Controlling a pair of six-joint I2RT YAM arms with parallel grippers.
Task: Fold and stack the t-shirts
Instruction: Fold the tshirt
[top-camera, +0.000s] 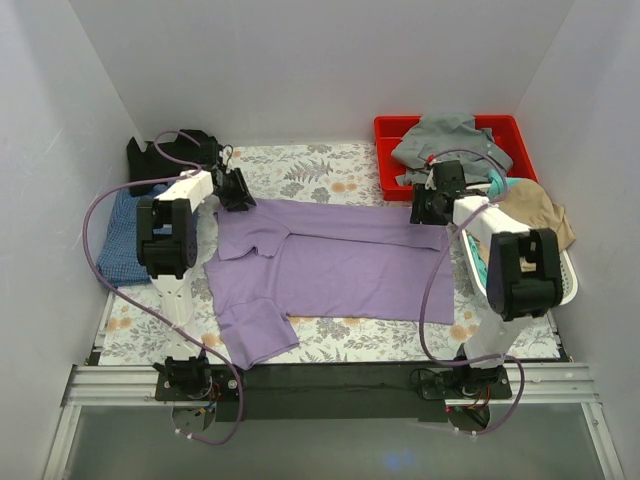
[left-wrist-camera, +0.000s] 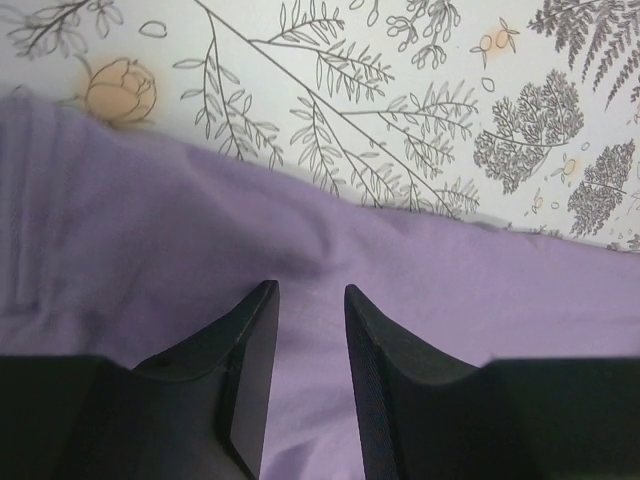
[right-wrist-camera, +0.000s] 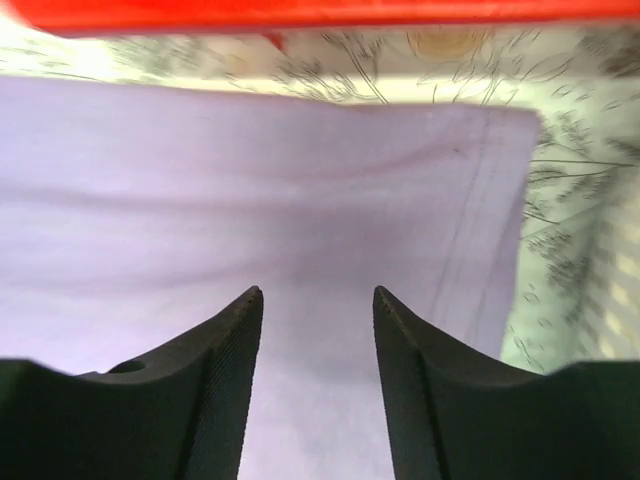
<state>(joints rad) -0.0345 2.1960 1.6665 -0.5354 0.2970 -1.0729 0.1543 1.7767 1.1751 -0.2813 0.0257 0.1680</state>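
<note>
The lilac-purple t-shirt lies spread across the middle of the table, folded lengthwise, one sleeve at the front left. My left gripper is open over its far left corner; in the left wrist view the purple cloth lies under and between the fingers. My right gripper is open over its far right corner; in the right wrist view the cloth and its hem lie beneath. The black t-shirt lies bunched at the far left. The blue checked t-shirt lies at the left edge.
A red bin at the far right holds grey cloth; its edge shows in the right wrist view. A white basket with tan and teal cloth stands at the right. The table has a floral cover.
</note>
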